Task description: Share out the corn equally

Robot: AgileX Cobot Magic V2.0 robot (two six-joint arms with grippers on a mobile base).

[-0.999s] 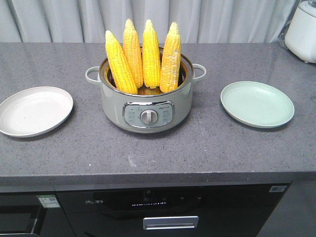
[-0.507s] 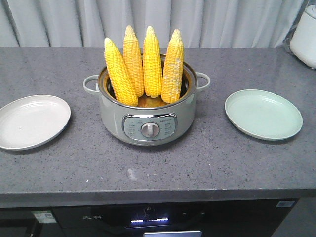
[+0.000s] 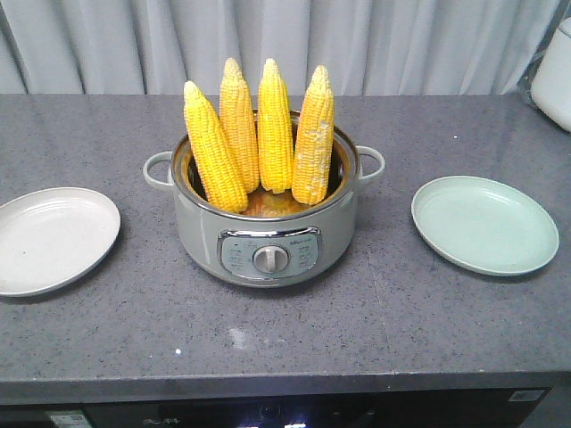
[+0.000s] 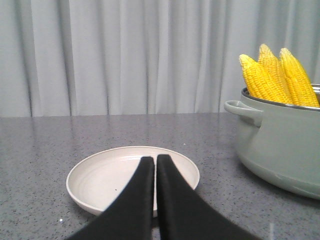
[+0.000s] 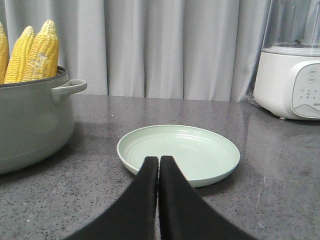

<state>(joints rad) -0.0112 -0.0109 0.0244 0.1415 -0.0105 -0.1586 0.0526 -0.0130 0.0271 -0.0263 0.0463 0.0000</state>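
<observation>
Left claw (image 4: pixel 154 160): clenched, fingers pressed together, low centre of its view, before white plate (image 3: pixel 53 241). Right claw (image 5: pixel 159 160): likewise, before green plate (image 3: pixel 486 223). Corn (image 3: pixel 275 125): four cobs upright in pot (image 3: pixel 201 232), frame centre. Plates at left and right edges, on counter (image 3: pixel 357 330).

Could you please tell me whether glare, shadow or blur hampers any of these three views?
Front view: even light, only soft shadows under the pot; the corn is sharp. Left wrist view: the left tool is flat black, the white plate clear. Right wrist view: pale sheen on the counter; the right tool equally dark.
</observation>
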